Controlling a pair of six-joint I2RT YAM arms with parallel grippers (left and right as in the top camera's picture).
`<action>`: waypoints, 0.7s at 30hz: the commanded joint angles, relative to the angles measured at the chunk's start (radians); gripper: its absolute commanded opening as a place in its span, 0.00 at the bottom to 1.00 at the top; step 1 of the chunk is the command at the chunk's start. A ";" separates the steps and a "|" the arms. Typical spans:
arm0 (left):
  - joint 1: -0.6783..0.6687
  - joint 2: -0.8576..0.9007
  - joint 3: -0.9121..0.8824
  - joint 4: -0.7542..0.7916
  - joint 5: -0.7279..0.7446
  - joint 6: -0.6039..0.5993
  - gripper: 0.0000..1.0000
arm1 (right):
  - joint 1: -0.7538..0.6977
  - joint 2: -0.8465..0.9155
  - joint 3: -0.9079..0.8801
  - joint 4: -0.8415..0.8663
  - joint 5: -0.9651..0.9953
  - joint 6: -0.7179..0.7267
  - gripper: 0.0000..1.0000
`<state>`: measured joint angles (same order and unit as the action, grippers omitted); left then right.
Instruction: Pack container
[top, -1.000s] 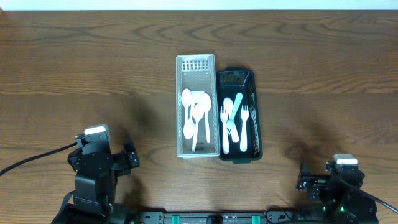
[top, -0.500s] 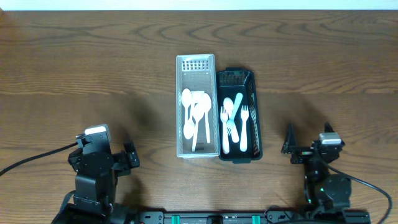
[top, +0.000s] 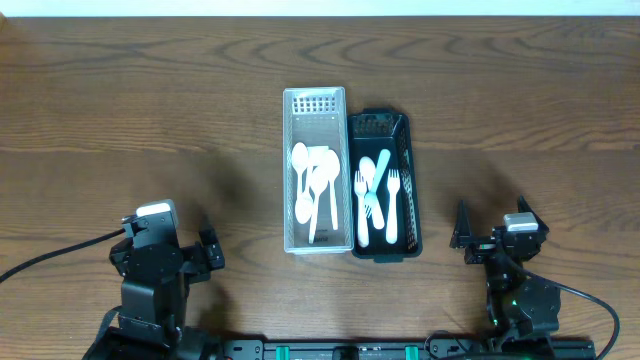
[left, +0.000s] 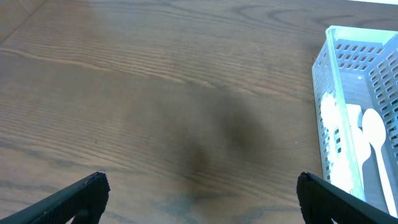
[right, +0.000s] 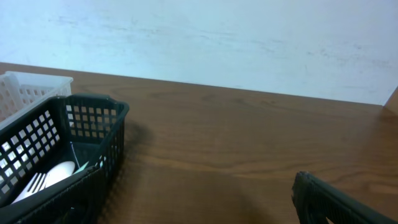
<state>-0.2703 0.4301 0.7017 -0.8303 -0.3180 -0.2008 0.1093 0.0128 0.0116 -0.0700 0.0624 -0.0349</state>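
A white slotted basket (top: 290, 170) holding white spoons (top: 315, 185) stands at the table's middle; it also shows in the left wrist view (left: 328, 124). Touching its right side is a black basket (top: 412, 190) holding white and pale blue forks (top: 378, 195); it also shows in the right wrist view (right: 93, 155). My left gripper (top: 205, 255) is open and empty at the front left, over bare wood (left: 199, 199). My right gripper (top: 490, 240) is open and empty at the front right, just right of the black basket.
The table is dark brown wood (top: 150, 110). A pale wall (right: 217, 37) rises behind the far edge. Cables run from both grippers' wrists.
The right arm has swung forward and left toward the black basket. The left arm and both baskets have not moved.
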 joint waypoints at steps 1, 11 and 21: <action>-0.004 -0.001 0.002 0.000 -0.005 0.017 0.98 | 0.009 -0.007 -0.006 0.000 -0.007 -0.015 0.99; -0.004 -0.001 0.002 0.000 -0.006 0.017 0.98 | 0.009 -0.007 -0.006 0.000 -0.007 -0.015 0.99; 0.025 -0.006 0.002 -0.004 -0.006 0.017 0.98 | 0.009 -0.007 -0.006 0.000 -0.007 -0.015 0.99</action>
<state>-0.2672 0.4301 0.7017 -0.8307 -0.3176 -0.2008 0.1093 0.0128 0.0116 -0.0700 0.0597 -0.0372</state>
